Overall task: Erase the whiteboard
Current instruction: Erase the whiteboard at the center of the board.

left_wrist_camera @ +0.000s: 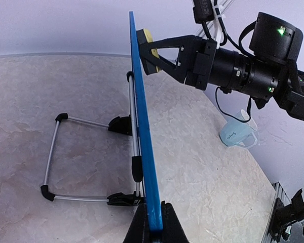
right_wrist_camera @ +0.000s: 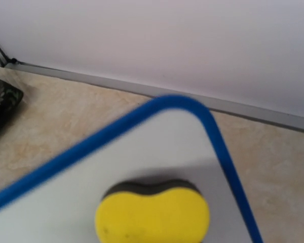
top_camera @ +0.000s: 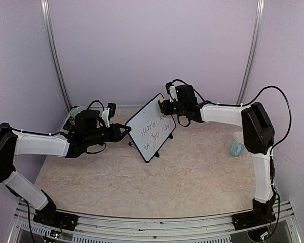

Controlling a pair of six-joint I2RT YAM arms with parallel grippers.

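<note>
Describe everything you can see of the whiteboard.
The whiteboard is a glossy white rectangle in a thin blue frame with rounded corners, dark handwriting across its face. It stands near upright on a wire stand with black feet on the table. The left end effector clamps one edge; the right end effector holds a yellow sponge against its top corner.

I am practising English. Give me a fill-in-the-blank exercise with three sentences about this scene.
1. The right gripper holds a ___ sponge against the whiteboard.
2. The left gripper grips the whiteboard's ___ frame.
3. The cup stands beside the ___ arm.
Missing words: yellow; blue; right.
</note>
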